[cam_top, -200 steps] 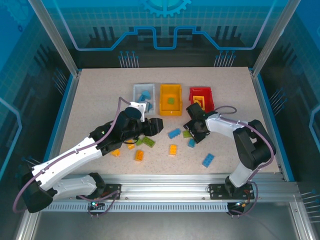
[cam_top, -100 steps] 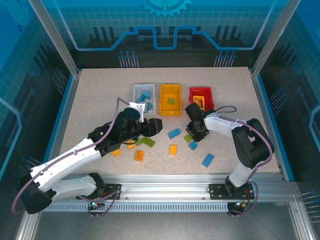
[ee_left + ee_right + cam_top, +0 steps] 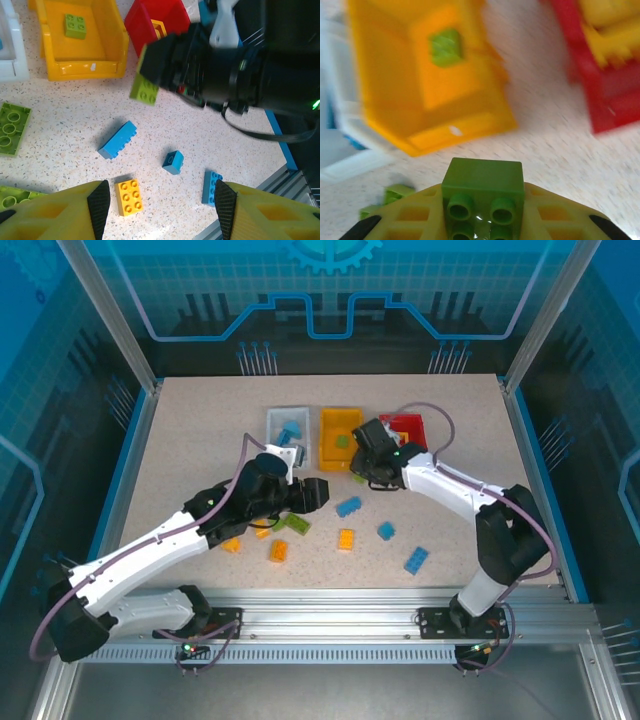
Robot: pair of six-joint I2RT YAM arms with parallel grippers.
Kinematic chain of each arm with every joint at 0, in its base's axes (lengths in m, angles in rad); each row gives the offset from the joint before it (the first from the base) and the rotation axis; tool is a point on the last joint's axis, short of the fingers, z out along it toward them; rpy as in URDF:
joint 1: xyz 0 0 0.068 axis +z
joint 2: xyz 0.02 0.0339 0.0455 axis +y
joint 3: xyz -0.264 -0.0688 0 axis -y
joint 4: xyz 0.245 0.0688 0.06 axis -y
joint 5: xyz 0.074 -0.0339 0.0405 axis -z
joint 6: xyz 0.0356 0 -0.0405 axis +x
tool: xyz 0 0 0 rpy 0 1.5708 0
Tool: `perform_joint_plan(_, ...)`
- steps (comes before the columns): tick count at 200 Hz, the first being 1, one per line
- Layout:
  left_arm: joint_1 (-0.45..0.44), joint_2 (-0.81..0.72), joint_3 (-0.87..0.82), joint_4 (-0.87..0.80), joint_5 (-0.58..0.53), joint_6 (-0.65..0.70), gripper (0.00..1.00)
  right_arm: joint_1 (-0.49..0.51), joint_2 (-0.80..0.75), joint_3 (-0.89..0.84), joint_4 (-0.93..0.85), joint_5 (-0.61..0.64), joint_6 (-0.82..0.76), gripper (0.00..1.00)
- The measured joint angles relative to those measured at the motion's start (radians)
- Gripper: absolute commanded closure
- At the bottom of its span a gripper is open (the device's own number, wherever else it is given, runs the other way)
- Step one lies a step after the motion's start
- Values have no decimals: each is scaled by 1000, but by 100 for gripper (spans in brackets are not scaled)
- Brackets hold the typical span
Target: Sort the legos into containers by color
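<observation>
Bins [image 3: 338, 423] in row at back; bricks [image 3: 346, 539] scattered before them.

The desk [image 3: 65, 110] is coloured beige with fine dark speckles. A white-grey rectangular plastic bin [image 3: 271, 425], a yellow-orange rectangular plastic bin [image 3: 82, 70] and a red rectangular plastic bin [image 3: 137, 20] are seen. A lime-green studded plastic brick [image 3: 482, 192], a blue studded plastic brick [image 3: 117, 140] and a yellow studded plastic brick [image 3: 129, 196] are shown. The left fingers [image 3: 50, 215] are coloured yellow with black pads [image 3: 99, 205].

The right gripper [image 3: 358, 472] has lifted a green lego [image 3: 482, 191] toward the yellow-orange bin [image 3: 325, 445].
</observation>
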Motion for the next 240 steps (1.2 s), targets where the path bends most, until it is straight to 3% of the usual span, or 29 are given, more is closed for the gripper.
perform_joint_plan(33,3,0,0,-3,0,-19,40,-3,173,244,22,-23,-195,69)
perform_joint_plan(66,4,-2,0,-7,-7,-25,40,-24,354,409,-5,-67,-275,68)
perform_joint_plan(112,4,-20,0,-49,-32,-25,40,-67,464,478,-64,-103,-305,46)
perform_joint_plan(131,4,-24,0,-69,-47,-25,40,-68,464,488,-81,-112,-319,41)
perform_joint_plan(176,13,-40,0,-127,-85,-51,40,-66,409,481,-89,-110,-331,42)
perform_joint_plan(240,103,-67,8,-242,-90,-79,41,-16,32,302,-37,-53,-370,42)
